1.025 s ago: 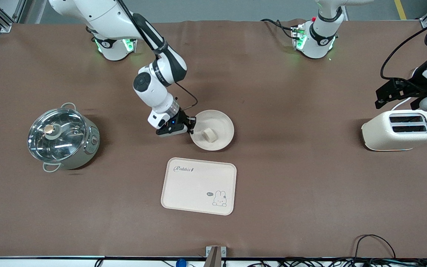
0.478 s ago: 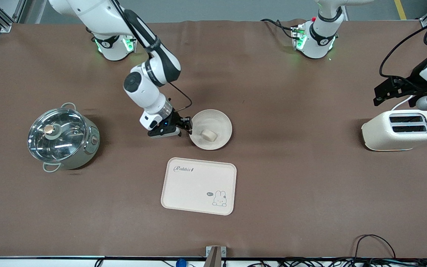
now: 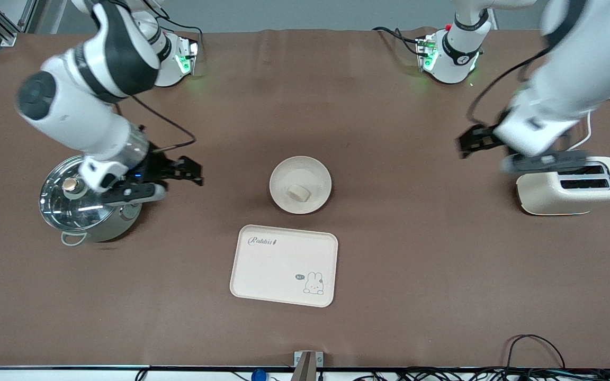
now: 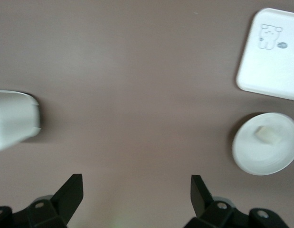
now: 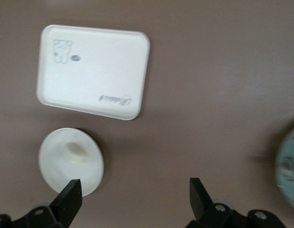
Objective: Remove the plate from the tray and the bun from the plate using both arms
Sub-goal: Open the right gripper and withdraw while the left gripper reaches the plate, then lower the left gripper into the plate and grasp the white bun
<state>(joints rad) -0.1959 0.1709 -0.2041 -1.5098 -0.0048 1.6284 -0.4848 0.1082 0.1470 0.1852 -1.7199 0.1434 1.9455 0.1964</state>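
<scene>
The round cream plate [image 3: 313,177] stands on the brown table, just farther from the front camera than the rectangular tray [image 3: 284,265], apart from it. The small pale bun [image 3: 298,192] lies in the plate. My right gripper [image 3: 191,172] is open and empty, up in the air over the table between the pot and the plate. My left gripper [image 3: 466,144] is open and empty, over the table beside the toaster. The right wrist view [image 5: 135,194] shows the plate [image 5: 90,173], bun [image 5: 76,151] and tray [image 5: 92,71]. The left wrist view [image 4: 137,192] shows the plate [image 4: 260,159], bun [image 4: 268,134] and tray [image 4: 272,54].
A steel pot with a glass lid [image 3: 89,200] stands toward the right arm's end, partly under the right wrist. A cream toaster [image 3: 572,185] stands toward the left arm's end. Cables lie along the table edge nearest the front camera.
My right gripper let go of the plate's rim and rose away toward the pot. My left arm swung from over the toaster toward the table's middle. The plate settled flat.
</scene>
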